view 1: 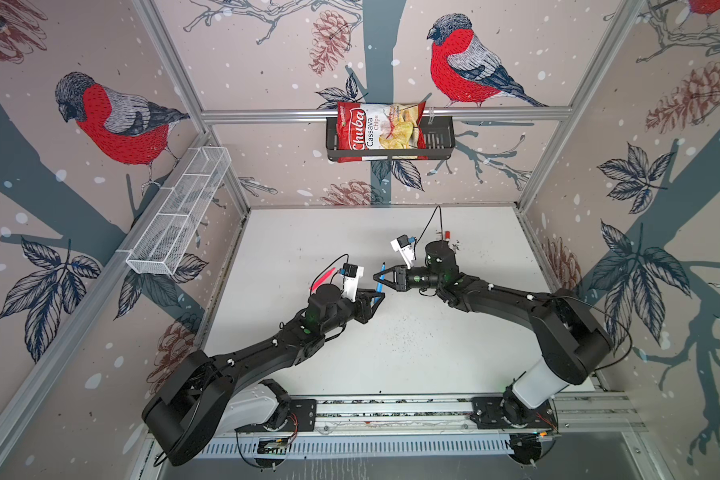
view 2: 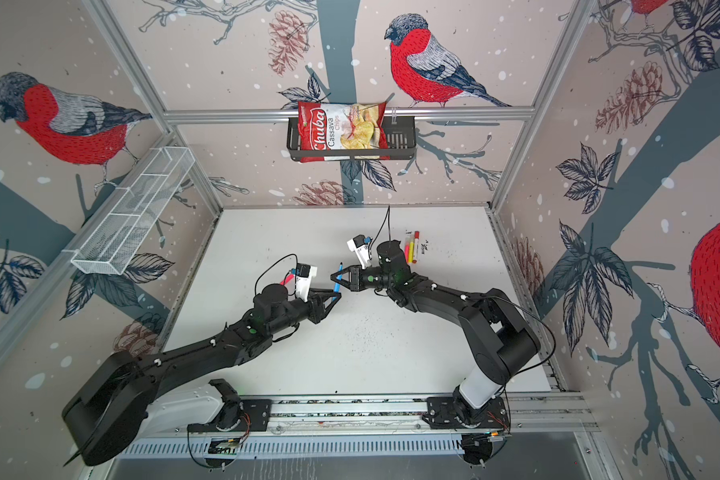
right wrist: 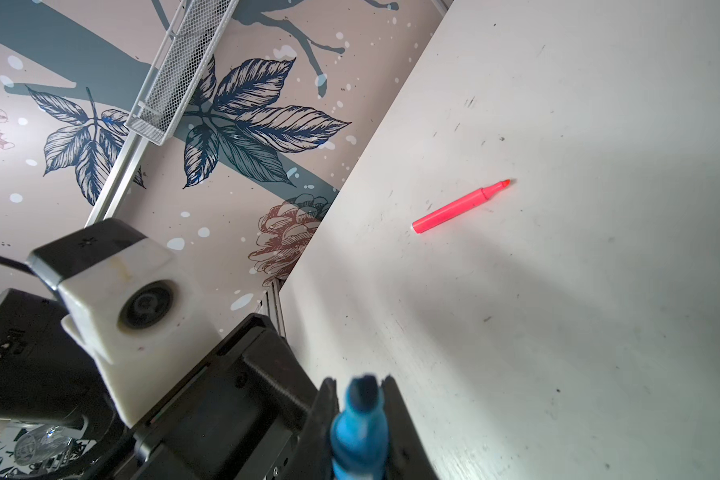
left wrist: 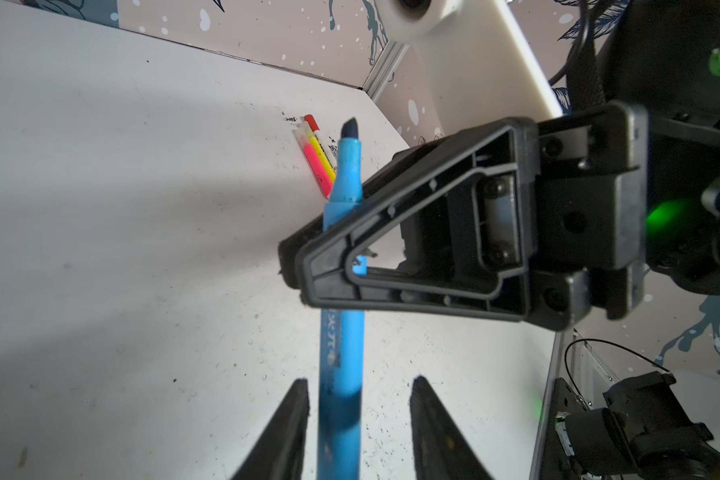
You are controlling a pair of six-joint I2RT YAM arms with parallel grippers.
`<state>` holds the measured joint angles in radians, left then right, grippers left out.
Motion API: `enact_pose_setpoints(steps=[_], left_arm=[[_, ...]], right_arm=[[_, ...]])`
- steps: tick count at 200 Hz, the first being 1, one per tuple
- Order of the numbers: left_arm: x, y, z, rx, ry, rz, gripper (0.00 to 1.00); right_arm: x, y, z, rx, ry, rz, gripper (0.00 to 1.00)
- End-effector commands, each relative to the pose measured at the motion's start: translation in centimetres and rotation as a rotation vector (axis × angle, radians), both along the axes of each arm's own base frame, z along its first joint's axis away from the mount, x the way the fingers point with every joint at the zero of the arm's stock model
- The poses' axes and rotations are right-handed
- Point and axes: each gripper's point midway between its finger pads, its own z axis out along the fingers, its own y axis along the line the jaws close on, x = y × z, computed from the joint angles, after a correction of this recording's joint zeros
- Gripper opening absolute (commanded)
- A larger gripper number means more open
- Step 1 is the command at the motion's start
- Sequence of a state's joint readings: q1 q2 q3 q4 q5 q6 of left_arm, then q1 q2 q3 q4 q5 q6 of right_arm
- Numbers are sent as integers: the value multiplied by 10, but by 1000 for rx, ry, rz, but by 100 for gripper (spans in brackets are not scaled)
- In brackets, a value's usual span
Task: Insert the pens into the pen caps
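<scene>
The matte black left arm (view 1: 262,349) and right arm (view 1: 512,297) each have a white base shell (view 1: 541,380). The right gripper (left wrist: 294,262) has triangular ribbed fingers (left wrist: 412,195), with dark screws (left wrist: 553,145) and a green light (left wrist: 661,216) behind them. A white camera block (right wrist: 142,307) with a black cable (right wrist: 5,261) sits behind the left gripper (view 1: 381,296).

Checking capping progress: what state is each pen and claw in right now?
Blue pen: uncapped, held above the table.
Right claw: shut on the blue pen.
Left claw: open, fingers either side of the blue pen's barrel.
Red pen: uncapped, lying flat on the table.
Yellow pen, pink pen: lying side by side.
</scene>
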<state>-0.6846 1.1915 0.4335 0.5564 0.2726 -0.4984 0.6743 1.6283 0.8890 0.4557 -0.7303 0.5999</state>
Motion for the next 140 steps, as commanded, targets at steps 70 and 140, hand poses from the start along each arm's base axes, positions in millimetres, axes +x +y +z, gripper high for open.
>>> enact_pose_setpoints(steps=[70, 140], left_arm=[[6, -9, 23, -36, -70, -24, 24], [6, -7, 29, -35, -94, -16, 0]], right_arm=[[-8, 9, 10, -90, -124, 10, 6], [-16, 10, 12, -156, -188, 6, 8]])
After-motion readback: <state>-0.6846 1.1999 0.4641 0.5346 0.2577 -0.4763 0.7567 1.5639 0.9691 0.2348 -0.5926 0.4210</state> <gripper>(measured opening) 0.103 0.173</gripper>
